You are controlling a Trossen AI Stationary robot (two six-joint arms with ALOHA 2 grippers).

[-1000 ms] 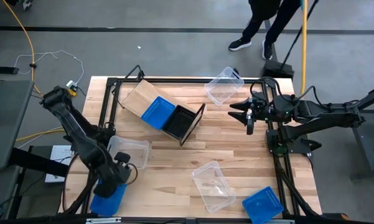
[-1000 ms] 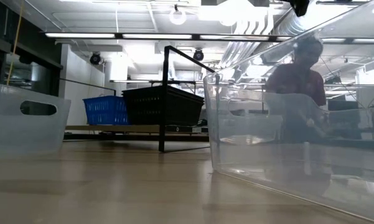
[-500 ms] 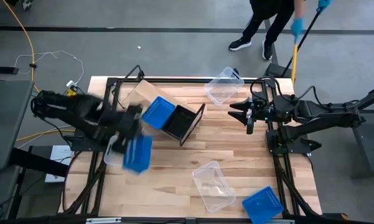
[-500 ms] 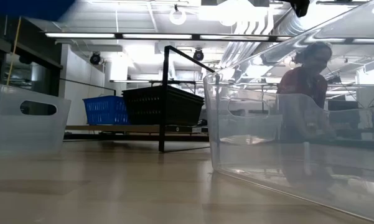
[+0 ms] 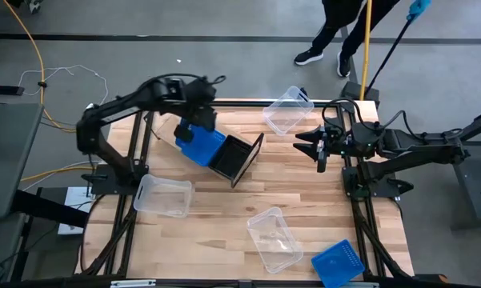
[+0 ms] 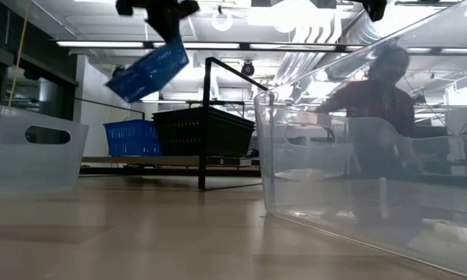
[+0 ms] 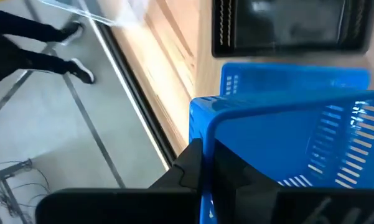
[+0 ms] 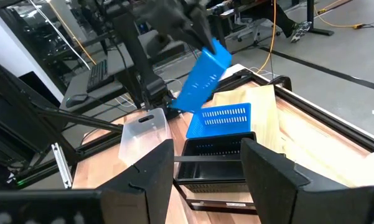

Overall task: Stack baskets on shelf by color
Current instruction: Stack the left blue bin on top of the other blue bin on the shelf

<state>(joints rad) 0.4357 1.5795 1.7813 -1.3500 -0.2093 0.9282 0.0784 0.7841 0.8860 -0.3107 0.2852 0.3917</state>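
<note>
A: From overhead, the left gripper (image 5: 198, 120) sits over the shelf (image 5: 176, 120), but its own arm hides what it carries. What do the other cameras give?

B: The table-level camera and the right wrist camera show it plainly: a blue basket (image 6: 149, 71) hangs tilted in the air, pinched at its upper rim by the left gripper (image 6: 165, 22). In the left wrist view the dark fingers (image 7: 193, 165) close over the blue rim, one on each side of the wall.

A: And below the gripper?

B: Directly under it, inside the shelf, lies a second blue basket (image 5: 203, 145) with a black slatted basket (image 5: 230, 157) touching its side. The low view shows those two side by side on the wooden panel, blue (image 6: 130, 137) and black (image 6: 205, 131).

A: How does the held basket look?

B: Slatted walls, solid rim, one end pointing down toward the shelf (image 8: 202, 79).

A: The right gripper (image 5: 318, 145)?

B: Well apart from the shelf, at the table's right side, holding nothing. Its wrist view shows the fingers (image 8: 150, 173) partly open, framing the black basket far off.

A: Anything hard to read?

B: A clear basket (image 6: 357, 148) stands so close to the low camera that it is cut off at the right edge, and a person behind it is only a smear through the plastic. Overhead, four loose baskets show: clear (image 5: 288, 110) beyond the shelf, clear (image 5: 164, 195) nearer the left arm's base, clear (image 5: 274, 238) mid-table, and blue (image 5: 338, 262) at the near right corner.
</note>
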